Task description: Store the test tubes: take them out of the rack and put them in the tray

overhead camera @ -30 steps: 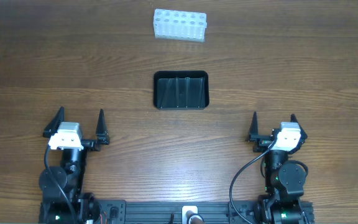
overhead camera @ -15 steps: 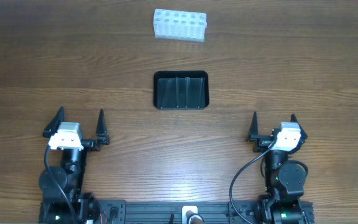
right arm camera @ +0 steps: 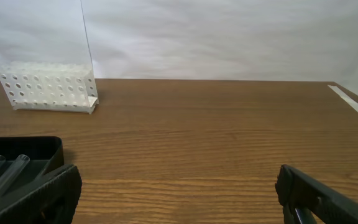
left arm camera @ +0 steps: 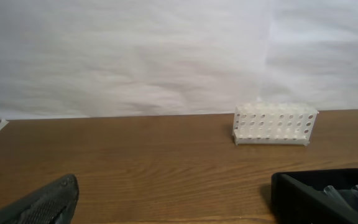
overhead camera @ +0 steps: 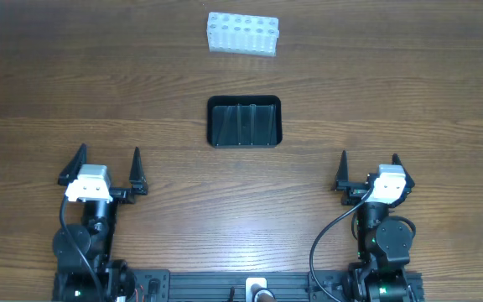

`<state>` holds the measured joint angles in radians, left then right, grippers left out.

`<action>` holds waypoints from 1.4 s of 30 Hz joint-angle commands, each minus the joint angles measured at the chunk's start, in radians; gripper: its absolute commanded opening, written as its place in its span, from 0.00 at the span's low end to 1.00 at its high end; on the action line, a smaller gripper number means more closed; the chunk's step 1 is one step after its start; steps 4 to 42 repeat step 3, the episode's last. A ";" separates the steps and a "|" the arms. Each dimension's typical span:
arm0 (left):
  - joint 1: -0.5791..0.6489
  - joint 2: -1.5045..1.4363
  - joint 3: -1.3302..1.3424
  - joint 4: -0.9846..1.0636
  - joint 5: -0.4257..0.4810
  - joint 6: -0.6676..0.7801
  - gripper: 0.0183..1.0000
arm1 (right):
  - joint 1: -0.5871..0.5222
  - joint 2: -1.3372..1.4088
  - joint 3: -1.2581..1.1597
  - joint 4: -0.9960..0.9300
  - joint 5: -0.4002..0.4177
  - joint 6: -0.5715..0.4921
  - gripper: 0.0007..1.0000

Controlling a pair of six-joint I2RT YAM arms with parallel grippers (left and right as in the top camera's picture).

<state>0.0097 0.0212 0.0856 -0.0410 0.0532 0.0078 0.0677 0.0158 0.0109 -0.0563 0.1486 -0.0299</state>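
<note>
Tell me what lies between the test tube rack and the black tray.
Nothing lies there. In the top view, the stretch of wooden table between the rack and the tray is bare wood.

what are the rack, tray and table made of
Rack: probably plastic, white and slightly translucent, with moulded rows of holes.
Tray: likely plastic, matte black, with rounded moulded corners.
Table: wood or wood-look laminate, brown with visible grain; can't tell which.
</note>
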 commanded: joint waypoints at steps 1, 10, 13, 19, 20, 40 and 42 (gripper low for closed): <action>0.006 -0.010 -0.006 0.002 0.010 0.014 1.00 | -0.008 -0.010 -0.006 -0.002 0.016 -0.002 0.99; 0.006 -0.010 -0.006 0.002 0.010 0.014 1.00 | -0.007 -0.010 -0.006 -0.002 0.016 -0.002 0.99; 0.006 -0.010 -0.006 0.002 0.010 0.014 1.00 | -0.007 -0.010 -0.006 -0.002 0.016 -0.002 0.99; 0.006 -0.010 -0.006 0.002 0.010 0.014 1.00 | -0.007 -0.010 -0.006 -0.002 0.016 -0.002 0.99; 0.006 -0.010 -0.006 0.002 0.010 0.014 1.00 | -0.007 -0.010 -0.006 -0.002 0.016 -0.002 0.99; 0.006 -0.010 -0.006 0.002 0.010 0.014 1.00 | -0.007 -0.010 -0.006 -0.002 0.016 -0.002 0.99; 0.006 -0.010 -0.006 0.002 0.010 0.014 1.00 | -0.007 -0.010 -0.006 -0.002 0.016 -0.002 0.99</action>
